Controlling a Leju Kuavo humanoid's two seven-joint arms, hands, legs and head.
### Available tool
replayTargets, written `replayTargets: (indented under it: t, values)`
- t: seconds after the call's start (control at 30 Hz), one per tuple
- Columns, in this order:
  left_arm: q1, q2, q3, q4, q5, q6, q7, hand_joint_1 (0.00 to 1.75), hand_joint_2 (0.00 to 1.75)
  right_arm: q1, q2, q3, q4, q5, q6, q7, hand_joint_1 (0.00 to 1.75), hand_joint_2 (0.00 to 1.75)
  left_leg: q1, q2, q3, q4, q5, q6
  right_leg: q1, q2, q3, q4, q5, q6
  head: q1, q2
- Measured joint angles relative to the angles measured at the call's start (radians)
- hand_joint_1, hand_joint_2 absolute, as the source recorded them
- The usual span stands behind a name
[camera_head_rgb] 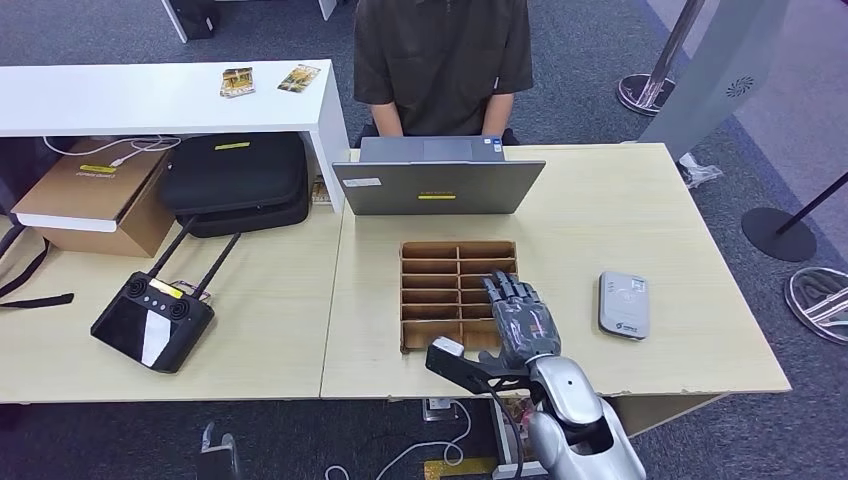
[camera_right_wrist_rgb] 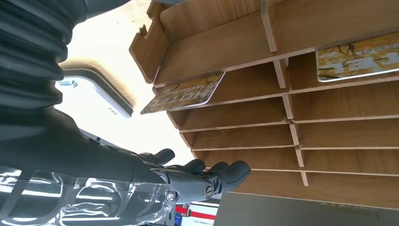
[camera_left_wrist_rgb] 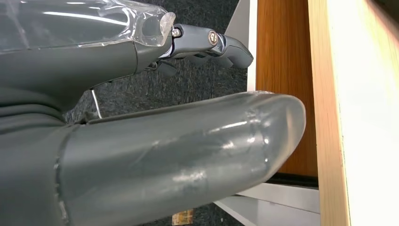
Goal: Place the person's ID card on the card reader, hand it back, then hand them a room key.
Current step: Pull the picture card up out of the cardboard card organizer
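Note:
My right hand (camera_head_rgb: 520,316) hovers over the near right slots of the wooden card rack (camera_head_rgb: 455,246), fingers stretched out and holding nothing. In the right wrist view its dark fingers (camera_right_wrist_rgb: 207,178) reach along the rack's dividers (camera_right_wrist_rgb: 282,136). Two yellow-brown key cards printed HOTEL lie in slots, one (camera_right_wrist_rgb: 186,94) at the rack's end and another (camera_right_wrist_rgb: 357,59) in the neighbouring column. The grey card reader (camera_head_rgb: 623,304) lies on the desk to the right of the rack. My left hand (camera_left_wrist_rgb: 155,155) hangs beside the desk's edge (camera_left_wrist_rgb: 329,117), holding nothing.
A person in a dark shirt (camera_head_rgb: 440,60) sits behind a grey laptop (camera_head_rgb: 437,185). Two small cards (camera_head_rgb: 238,81) (camera_head_rgb: 298,77) rest on the white counter (camera_head_rgb: 120,100). A black controller (camera_head_rgb: 152,320), a black bag (camera_head_rgb: 237,180) and a cardboard box (camera_head_rgb: 95,195) occupy the left desk.

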Motion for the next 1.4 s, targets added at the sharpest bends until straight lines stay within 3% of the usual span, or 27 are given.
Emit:
replayTargets:
  t: [0.33, 0.77, 1.4]
  values:
    - [0.0, 0.005, 0.0, 0.0, 0.004, 0.002, 0.0, 0.0, 0.0, 0.0, -0.01, 0.0, 0.004, -0.002, -0.002, -0.004, 0.0, 1.75, 0.0, 0.0, 0.0, 0.0, 0.0, 0.0, 0.0, 0.0, 0.0, 0.0, 0.0, 0.0, 0.0, 0.0]
    - [0.002, 0.005, 0.0, -0.003, 0.005, -0.002, 0.0, 0.0, 0.0, 0.007, -0.079, -0.001, -0.008, -0.015, -0.011, -0.019, 0.0, 1.75, 0.0, 0.0, 0.0, 0.0, 0.0, 0.0, 0.0, 0.0, 0.0, 0.0, 0.0, 0.0, 0.0, 0.0]
    - [0.0, 0.005, 0.0, -0.005, 0.013, -0.051, 0.0, 0.0, 0.0, 0.001, -0.083, -0.001, -0.007, -0.032, -0.032, -0.039, 0.0, 1.75, 0.0, 0.0, 0.0, 0.0, 0.0, 0.0, 0.0, 0.0, 0.0, 0.0, 0.0, 0.0, 0.0, 0.0]
